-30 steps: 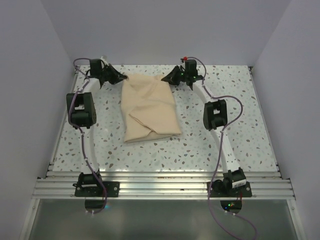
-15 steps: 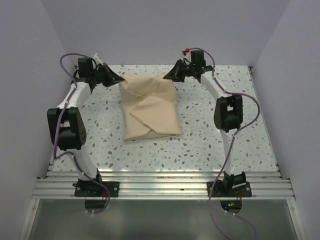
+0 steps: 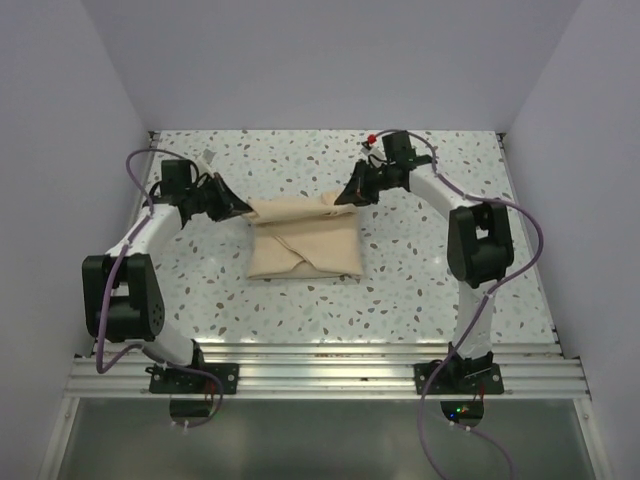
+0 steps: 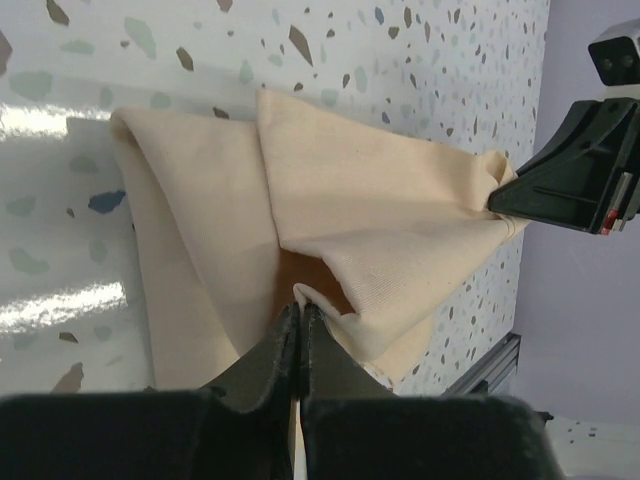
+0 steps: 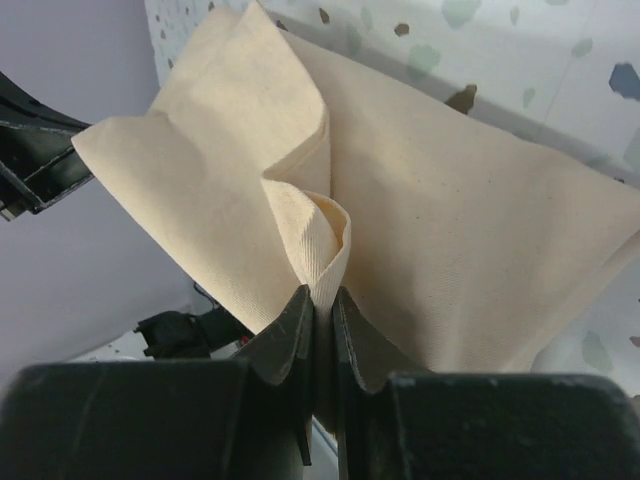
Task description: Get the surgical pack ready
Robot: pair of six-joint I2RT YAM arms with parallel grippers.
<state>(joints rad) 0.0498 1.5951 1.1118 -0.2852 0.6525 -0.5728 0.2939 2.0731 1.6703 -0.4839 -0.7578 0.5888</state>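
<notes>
On the speckled table (image 3: 430, 290), centre, between the two arms: one cloth (image 3: 305, 245), tan, folded into a roughly square bundle. Its near part lies flat on the table, with overlapping flaps that meet in a diagonal crease. Its far edge is drawn up off the surface at both corners and sags a little between them. The inside of the bundle is hidden. Left gripper (image 3: 243, 208): at the far left corner of the cloth, jaws closed on it. In the left wrist view the two fingers meet with almost no gap, and a small tuck of fabric is pinched at their tips. The cloth (image 4: 380, 210) fans away ahead of them in two peaked folds. Right gripper (image 3: 346, 197): at the far right corner, jaws closed on the cloth. In the right wrist view the fingers clamp a curled ridge of fabric that stands up just above their tips, and the sheet (image 5: 460, 230) slopes from there down to the table. Each wrist view shows the opposite gripper holding its own corner at the picture's edge. The two grippers are level with each other, well apart, with the raised edge of the cloth spanning the gap. Rail (image 3: 320, 375): ribbed metal, along the near edge of the table, carrying both arm bases. Cables (image 3: 530, 235): purple, looped along each arm. Walls (image 3: 320, 60): plain, pale lilac, on three sides.
</notes>
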